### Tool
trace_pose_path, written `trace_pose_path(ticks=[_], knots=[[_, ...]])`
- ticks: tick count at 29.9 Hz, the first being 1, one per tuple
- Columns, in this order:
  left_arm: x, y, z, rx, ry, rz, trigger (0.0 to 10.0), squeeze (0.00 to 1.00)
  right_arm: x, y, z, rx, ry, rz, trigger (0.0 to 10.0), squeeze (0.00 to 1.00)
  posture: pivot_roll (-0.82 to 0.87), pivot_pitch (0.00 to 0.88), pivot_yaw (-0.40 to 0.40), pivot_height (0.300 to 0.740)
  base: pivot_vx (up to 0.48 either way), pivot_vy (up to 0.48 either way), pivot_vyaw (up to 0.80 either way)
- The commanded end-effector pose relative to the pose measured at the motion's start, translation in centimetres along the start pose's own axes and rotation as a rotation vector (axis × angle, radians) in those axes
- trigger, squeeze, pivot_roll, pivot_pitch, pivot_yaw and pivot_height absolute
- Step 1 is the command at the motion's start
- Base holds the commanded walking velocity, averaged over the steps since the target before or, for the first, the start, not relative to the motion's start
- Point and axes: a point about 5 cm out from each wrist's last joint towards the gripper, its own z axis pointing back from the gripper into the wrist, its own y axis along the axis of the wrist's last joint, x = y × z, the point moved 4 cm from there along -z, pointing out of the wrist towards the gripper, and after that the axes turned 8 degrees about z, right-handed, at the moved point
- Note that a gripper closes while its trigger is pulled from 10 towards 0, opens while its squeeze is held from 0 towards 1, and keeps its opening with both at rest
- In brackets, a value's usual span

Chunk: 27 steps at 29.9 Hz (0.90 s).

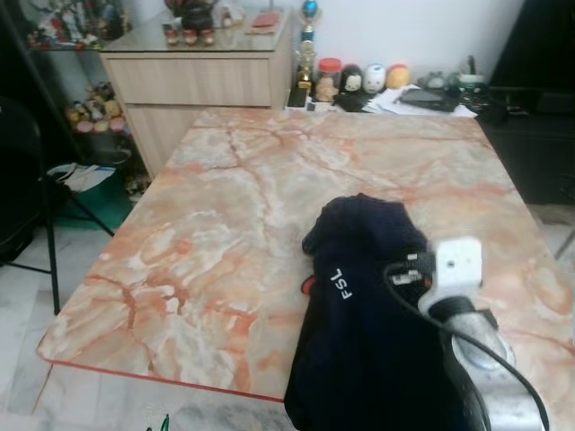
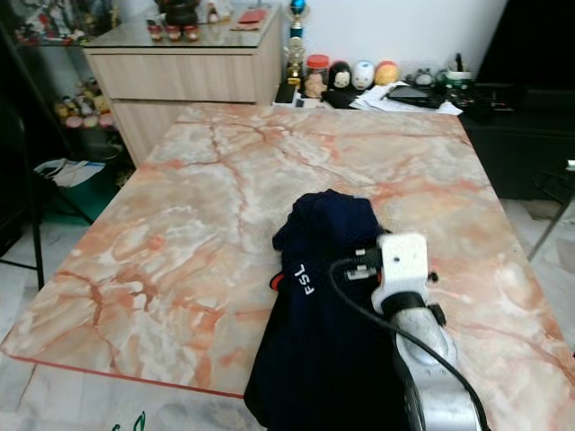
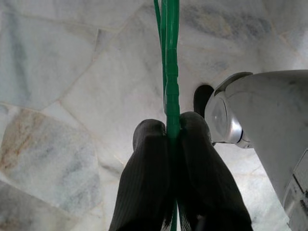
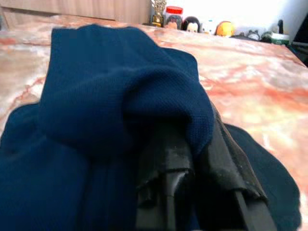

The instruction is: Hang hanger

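Observation:
A thin green hanger (image 3: 171, 72) runs straight out between the fingers of my left gripper (image 3: 173, 126), which is shut on it low beside the table, above the pale stone floor. A green tip of the hanger (image 1: 163, 422) shows below the table's front edge. A navy garment (image 1: 359, 314) with white letters lies bunched on the marble table (image 1: 225, 206) and hangs over its front edge. My right arm (image 1: 458, 269) reaches into it. The right gripper (image 4: 192, 151) is wrapped in the navy cloth, fingers close together and pinching a fold.
A wooden cabinet (image 1: 198, 81) stands behind the table on the left. Jars, small figures and papers (image 1: 386, 85) line the far edge. A black chair frame (image 1: 36, 197) and a bag stand on the floor to the left. A small red thing (image 1: 308, 285) peeks from under the garment.

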Motion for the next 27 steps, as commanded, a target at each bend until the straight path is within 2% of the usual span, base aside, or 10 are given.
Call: trace_pose_path(ticks=[1,3,4,5,6,7,27], knots=[[0.0,-0.3,0.0,-0.014,0.001,-0.027,10.0,0.00,-0.5,0.5,0.5,0.001,0.020,-0.010,10.0,0.00,-0.11,0.000,0.031,0.740,0.000,0.000,0.00],[0.1,-0.2,0.0,-0.011,0.001,-0.027,10.0,0.00,-0.6,0.6,0.6,0.004,0.026,-0.018,10.0,0.00,-0.11,0.000,0.029,0.740,0.000,0.000,0.00],[0.2,-0.1,0.0,-0.008,0.000,-0.027,10.0,0.00,-0.7,0.8,0.6,0.007,0.028,-0.024,10.0,0.14,-0.11,0.000,0.028,0.740,0.000,0.000,0.00],[0.2,0.0,-0.1,-0.007,0.000,-0.026,10.0,0.00,-0.8,0.9,0.6,0.009,0.029,-0.029,10.0,0.14,-0.11,0.000,0.028,0.740,0.000,0.000,0.00],[0.2,0.1,-0.1,-0.005,0.000,-0.027,10.0,0.00,-0.9,1.0,0.6,0.014,0.034,-0.035,10.0,0.97,-0.11,0.000,0.028,0.740,0.000,0.000,0.00],[0.3,0.1,-0.1,-0.003,0.000,-0.029,10.0,0.00,-1.0,1.1,0.5,0.022,0.039,-0.040,10.0,1.00,-0.11,0.000,0.028,0.740,0.000,0.000,0.00],[0.7,-0.4,0.0,-0.005,-0.010,-0.034,10.0,0.00,-1.2,1.9,0.6,0.043,0.030,-0.055,10.0,1.00,-0.12,0.000,0.032,0.740,-0.012,0.000,0.00]])
